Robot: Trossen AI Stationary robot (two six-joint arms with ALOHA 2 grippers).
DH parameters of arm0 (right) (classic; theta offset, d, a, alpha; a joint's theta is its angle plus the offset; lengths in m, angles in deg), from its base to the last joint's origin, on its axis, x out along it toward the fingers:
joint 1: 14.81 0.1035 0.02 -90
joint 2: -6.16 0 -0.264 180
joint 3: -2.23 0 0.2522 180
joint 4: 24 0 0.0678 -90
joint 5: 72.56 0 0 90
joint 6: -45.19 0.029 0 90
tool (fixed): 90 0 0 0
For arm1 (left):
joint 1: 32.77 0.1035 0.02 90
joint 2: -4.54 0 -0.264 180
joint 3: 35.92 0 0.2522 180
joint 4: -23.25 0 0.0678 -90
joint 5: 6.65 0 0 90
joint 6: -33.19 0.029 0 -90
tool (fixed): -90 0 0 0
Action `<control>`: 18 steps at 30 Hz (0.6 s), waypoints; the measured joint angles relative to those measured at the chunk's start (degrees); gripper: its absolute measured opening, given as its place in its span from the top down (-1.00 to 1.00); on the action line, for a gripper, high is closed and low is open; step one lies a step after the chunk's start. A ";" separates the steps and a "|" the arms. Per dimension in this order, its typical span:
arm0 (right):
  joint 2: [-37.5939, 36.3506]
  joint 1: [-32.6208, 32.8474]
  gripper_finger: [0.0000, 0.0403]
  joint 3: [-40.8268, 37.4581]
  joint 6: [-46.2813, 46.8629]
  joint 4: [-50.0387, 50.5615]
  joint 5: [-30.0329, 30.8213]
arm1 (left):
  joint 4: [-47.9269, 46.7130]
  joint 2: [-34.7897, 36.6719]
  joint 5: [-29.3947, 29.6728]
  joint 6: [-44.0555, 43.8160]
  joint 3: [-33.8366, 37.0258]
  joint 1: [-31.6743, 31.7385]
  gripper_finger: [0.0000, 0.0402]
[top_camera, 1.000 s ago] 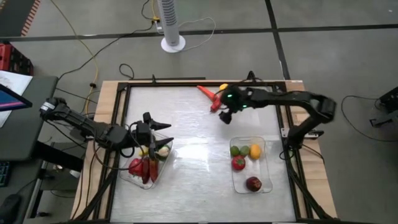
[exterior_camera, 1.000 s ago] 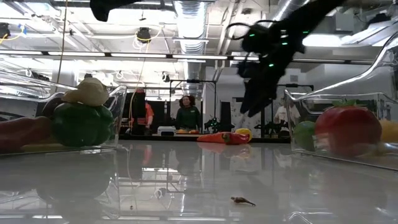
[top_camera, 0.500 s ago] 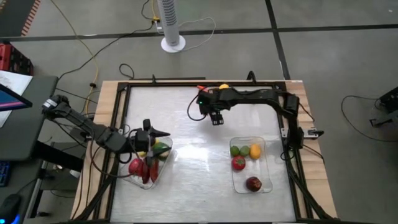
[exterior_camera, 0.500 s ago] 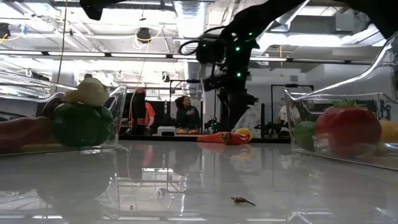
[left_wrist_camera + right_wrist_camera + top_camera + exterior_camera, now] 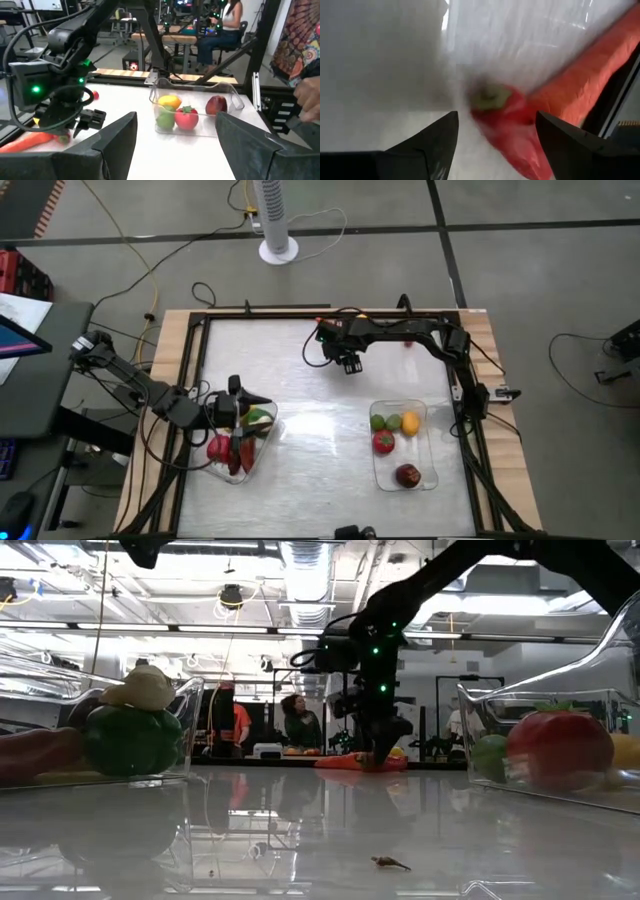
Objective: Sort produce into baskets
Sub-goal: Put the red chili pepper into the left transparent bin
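Sorting is mostly done, but your spread right pincer [image 5: 495, 145] straddles a red pepper [image 5: 507, 117] left on the desk [image 5: 300, 380].

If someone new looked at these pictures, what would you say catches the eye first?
The right gripper, fingers apart, reaches down at the table's far edge over a red pepper lying beside an orange carrot. Nearer, two clear trays stand out: the left tray under the left gripper, the right tray with fruit.
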 joint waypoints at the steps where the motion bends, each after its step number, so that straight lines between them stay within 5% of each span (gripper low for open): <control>1: 0.22 -0.30 -0.44 0.00 -0.56 -0.12 0.20 | -0.35 0.00 0.00 0.02 0.00 0.00 -0.26; 11: 2.65 -0.42 -0.42 0.20 -4.46 -1.16 1.32 | -0.19 -0.02 0.03 3.75 -0.02 0.05 -0.26; 18: 2.84 0.80 -0.22 0.04 -4.26 -0.96 1.98 | 0.11 0.00 2.10 7.93 -0.02 0.53 -0.26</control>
